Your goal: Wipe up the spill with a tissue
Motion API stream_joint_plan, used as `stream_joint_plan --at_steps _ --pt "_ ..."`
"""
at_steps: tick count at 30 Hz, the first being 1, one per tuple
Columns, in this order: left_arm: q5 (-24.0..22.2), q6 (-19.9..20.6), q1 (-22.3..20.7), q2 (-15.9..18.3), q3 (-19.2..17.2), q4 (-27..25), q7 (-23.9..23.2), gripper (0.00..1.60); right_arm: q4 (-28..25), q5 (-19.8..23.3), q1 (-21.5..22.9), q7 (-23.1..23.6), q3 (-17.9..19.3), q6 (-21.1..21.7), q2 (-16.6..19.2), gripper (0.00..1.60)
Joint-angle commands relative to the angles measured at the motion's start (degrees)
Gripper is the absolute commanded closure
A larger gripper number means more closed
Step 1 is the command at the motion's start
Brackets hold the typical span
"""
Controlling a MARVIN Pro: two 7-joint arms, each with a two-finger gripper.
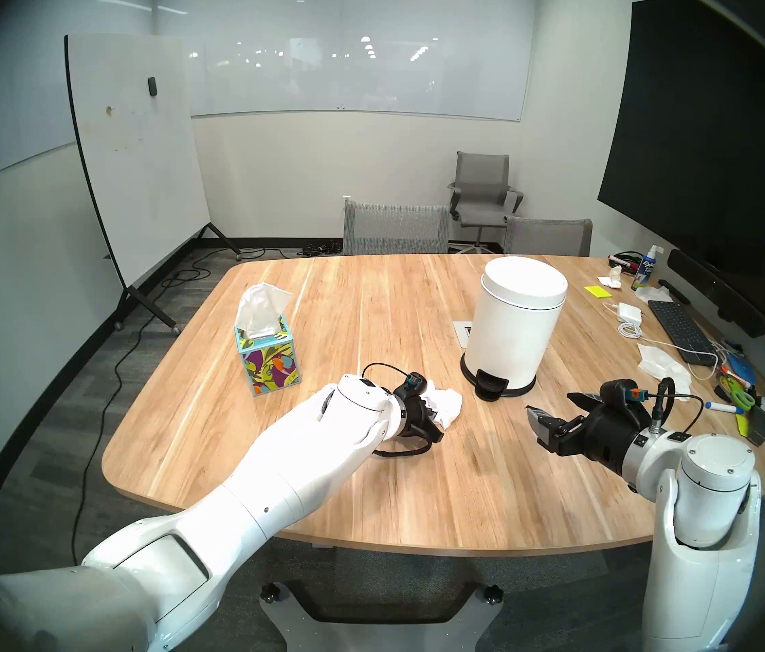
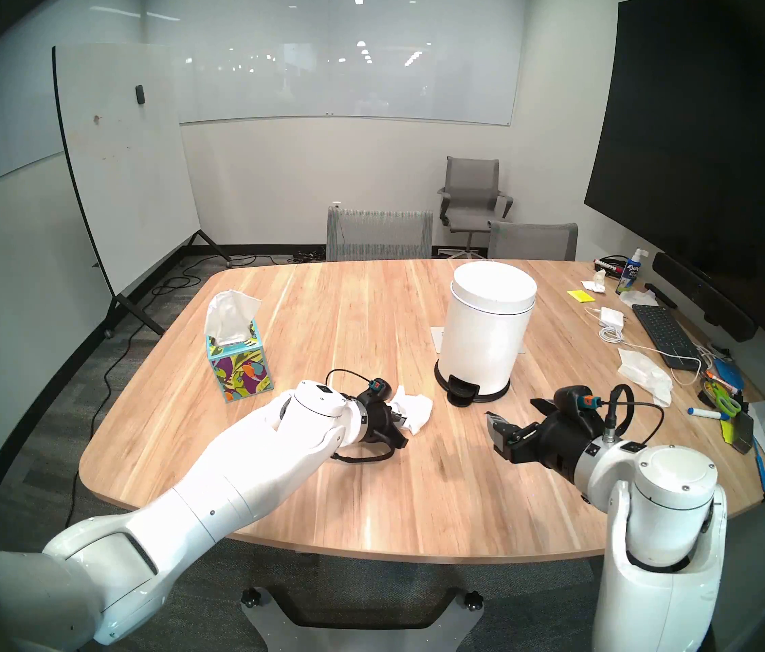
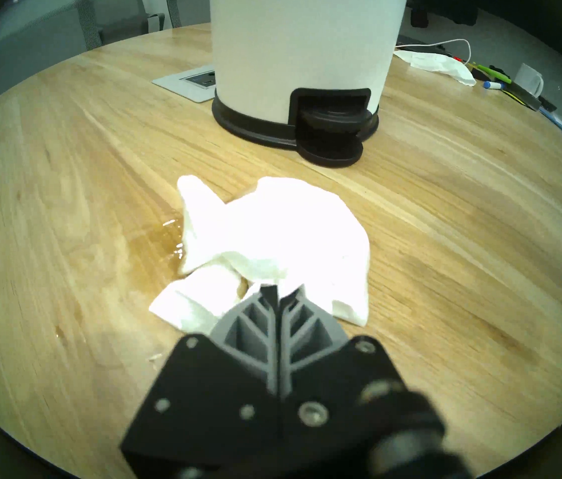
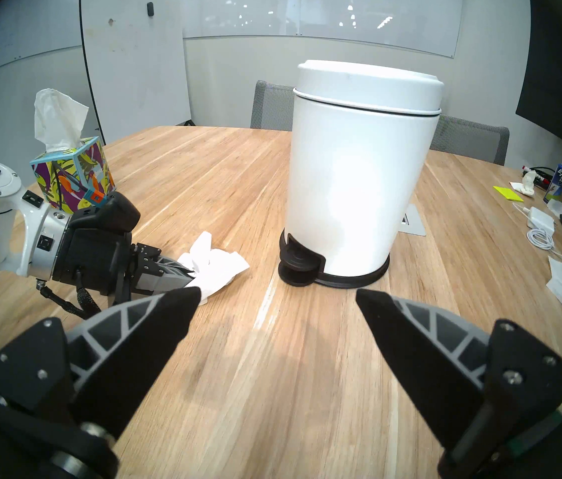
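Jaws of the right gripper are spread wide and empty above the table's near edge, kept clear. Mid-table, the tissue is pinched in the closed left gripper and crumpled, with the spill beside it not yet soaked up, short of the bin.

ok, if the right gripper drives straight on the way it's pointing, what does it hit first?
Probably the pedal bin; the right gripper tilts slightly down, and depth is unclear.

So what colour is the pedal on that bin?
Black, like the base ring; the bin body is white. The pedal shows best in the left wrist view.
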Motion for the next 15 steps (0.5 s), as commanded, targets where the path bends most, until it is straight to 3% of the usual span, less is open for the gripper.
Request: stream_joint_plan --at_steps 1,15 --pt "0.3 -2.0 -3.5 -3.4 0.2 4.5 -0.4 1.60 -1.2 0.0 0.1 0.0 0.1 0.0 0.0 0.00" --pt "1.0 -5.1 -7.1 -8.9 0.9 14.1 0.1 1.60 -1.2 0.0 0.1 0.0 0.1 0.0 0.0 0.00"
